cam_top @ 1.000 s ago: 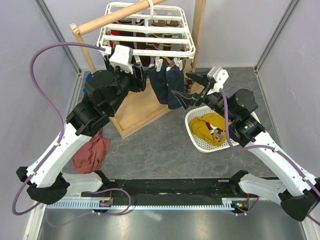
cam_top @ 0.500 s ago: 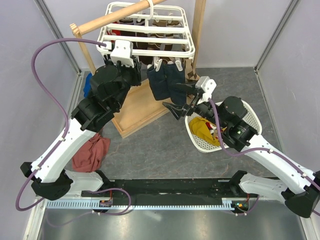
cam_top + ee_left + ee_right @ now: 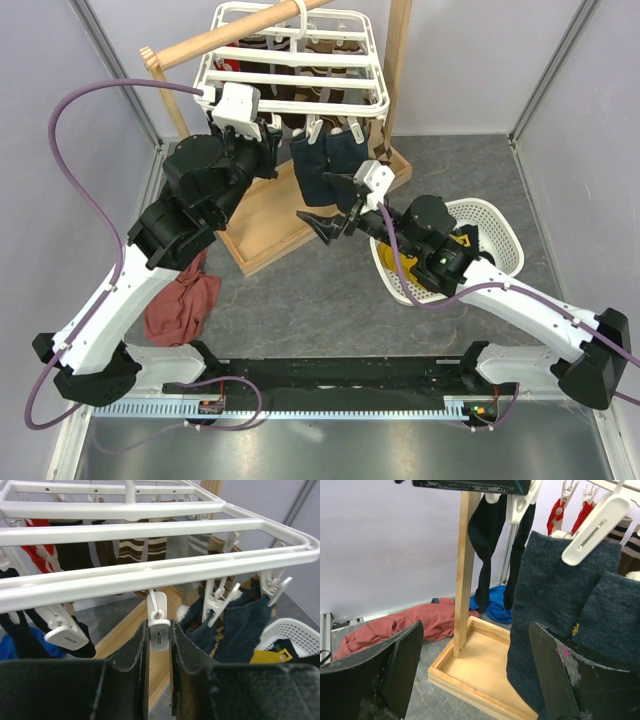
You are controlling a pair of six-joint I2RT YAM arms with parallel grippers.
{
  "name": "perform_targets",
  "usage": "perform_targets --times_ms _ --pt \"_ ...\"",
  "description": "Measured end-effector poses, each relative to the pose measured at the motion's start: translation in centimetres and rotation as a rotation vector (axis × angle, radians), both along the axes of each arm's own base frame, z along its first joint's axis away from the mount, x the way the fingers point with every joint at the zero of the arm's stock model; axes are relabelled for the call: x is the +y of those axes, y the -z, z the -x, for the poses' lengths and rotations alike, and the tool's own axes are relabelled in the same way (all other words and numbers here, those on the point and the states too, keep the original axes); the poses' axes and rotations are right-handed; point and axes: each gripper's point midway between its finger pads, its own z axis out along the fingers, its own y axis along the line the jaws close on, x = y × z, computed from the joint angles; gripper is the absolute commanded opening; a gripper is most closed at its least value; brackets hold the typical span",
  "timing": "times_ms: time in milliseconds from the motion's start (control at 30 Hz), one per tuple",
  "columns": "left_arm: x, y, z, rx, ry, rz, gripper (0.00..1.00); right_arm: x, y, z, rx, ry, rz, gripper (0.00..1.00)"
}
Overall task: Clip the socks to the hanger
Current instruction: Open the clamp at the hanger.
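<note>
Under hanger, left pincer nearly closed, clamping peg.

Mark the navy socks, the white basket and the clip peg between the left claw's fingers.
navy socks (image 3: 310, 166): top view, cloth of the left hanging sock.
white basket (image 3: 506, 226): top view, its far right rim.
clip peg (image 3: 159, 630): left wrist view, its lower grip end.

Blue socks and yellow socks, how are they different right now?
The blue socks hang from the hanger, pinched by white pegs; the yellow socks lie in the basket. The blue socks hang down straight; the yellow socks are bunched up. The blue socks are dark; the yellow socks are bright. Both are socks.
</note>
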Motion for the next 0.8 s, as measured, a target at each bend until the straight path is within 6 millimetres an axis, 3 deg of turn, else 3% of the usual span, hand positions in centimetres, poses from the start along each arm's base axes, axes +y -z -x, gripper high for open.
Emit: perform_targets --times_ms 433,800 --pt "-3.2 -0.2 1.7 0.027 0.203 0.062 0.02 2.3 -1.4 -2.1 0.032 -0.011 -0.119 0.92" --pt "-6.1 -1.9 2.1 -0.040 0.355 0.108 0.02 -1.1 -5.1 -4.0 0.111 -0.161 -0.244 0.90"
